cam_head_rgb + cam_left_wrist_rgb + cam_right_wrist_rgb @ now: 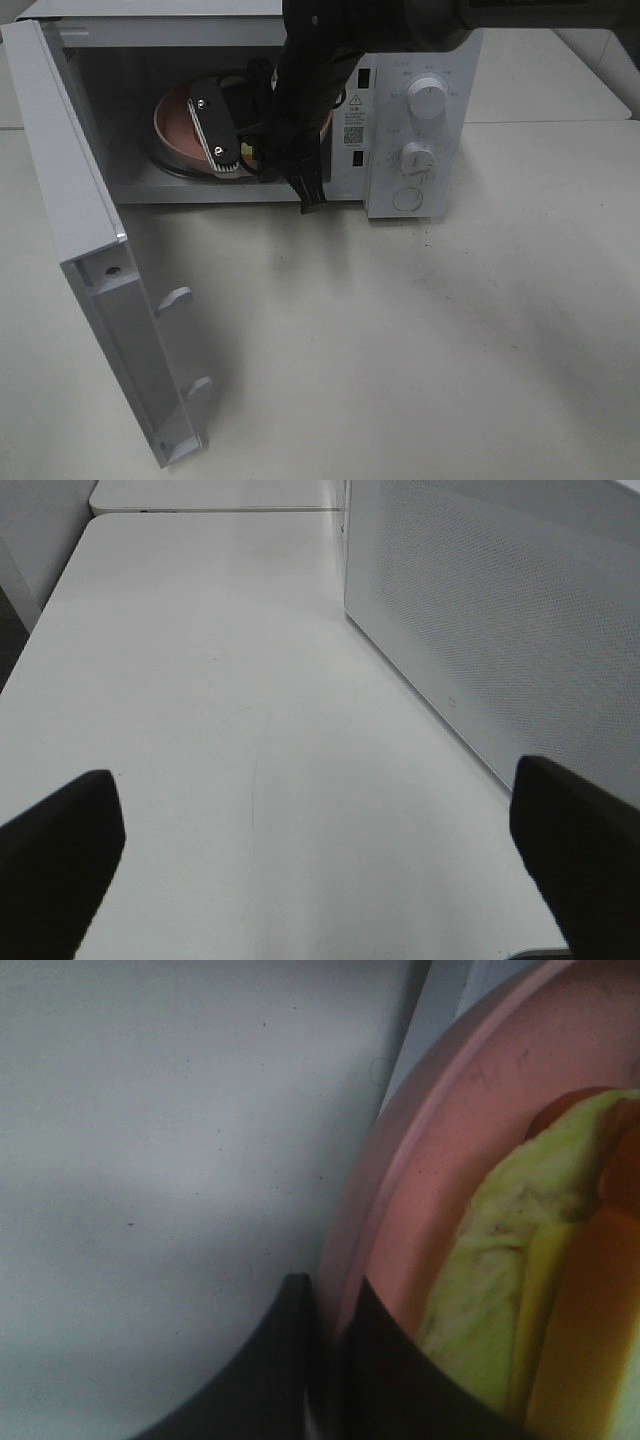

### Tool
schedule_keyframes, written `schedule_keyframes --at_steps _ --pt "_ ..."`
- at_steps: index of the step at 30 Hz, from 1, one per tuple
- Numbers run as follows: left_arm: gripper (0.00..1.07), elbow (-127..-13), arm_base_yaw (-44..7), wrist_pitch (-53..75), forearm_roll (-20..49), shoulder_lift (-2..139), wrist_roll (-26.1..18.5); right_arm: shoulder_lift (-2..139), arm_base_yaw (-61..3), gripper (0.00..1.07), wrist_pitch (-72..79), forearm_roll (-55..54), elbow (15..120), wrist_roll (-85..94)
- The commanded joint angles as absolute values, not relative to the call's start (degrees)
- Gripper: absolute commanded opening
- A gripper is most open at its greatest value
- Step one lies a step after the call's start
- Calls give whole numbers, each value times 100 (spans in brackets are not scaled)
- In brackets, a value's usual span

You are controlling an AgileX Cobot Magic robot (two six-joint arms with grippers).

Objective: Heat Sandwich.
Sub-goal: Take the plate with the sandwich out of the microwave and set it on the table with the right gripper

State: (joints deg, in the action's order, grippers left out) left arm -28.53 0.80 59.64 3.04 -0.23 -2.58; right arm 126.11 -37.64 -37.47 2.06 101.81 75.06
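Note:
The white microwave (415,130) stands open with its door (90,260) swung out to the left. The round pink plate (172,125) is inside the cavity. My right arm (300,90) reaches into the cavity over the plate. In the right wrist view my right gripper (330,1305) is shut on the plate's rim (400,1150), one finger on each side. The sandwich (530,1290), tan-orange bread with a pale yellow-green layer, lies on the plate. My left gripper (320,870) is open and empty over the table (220,730), beside the microwave's side wall (500,630).
The open door juts toward the table's front left. The control panel with two knobs (428,100) and a round button is on the microwave's right front. The white table (450,330) extends in front and to the right.

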Motion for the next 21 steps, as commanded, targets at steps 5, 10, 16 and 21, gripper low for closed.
schedule_keyframes --at_steps 5,10,16,21 --pt "103 -2836 103 5890 332 -178 -218 12187 -3747 0 -3507 86 9729 7809" --pt "103 -2836 103 5890 332 -178 -218 11895 -3747 0 -3455 80 9236 8039" --pt "103 -2836 103 5890 332 -178 -218 11568 -3747 0 -3237 0 8755 8388" --pt "103 -2836 103 5890 332 -178 -218 11241 -3747 0 -3117 -223 8308 8761"
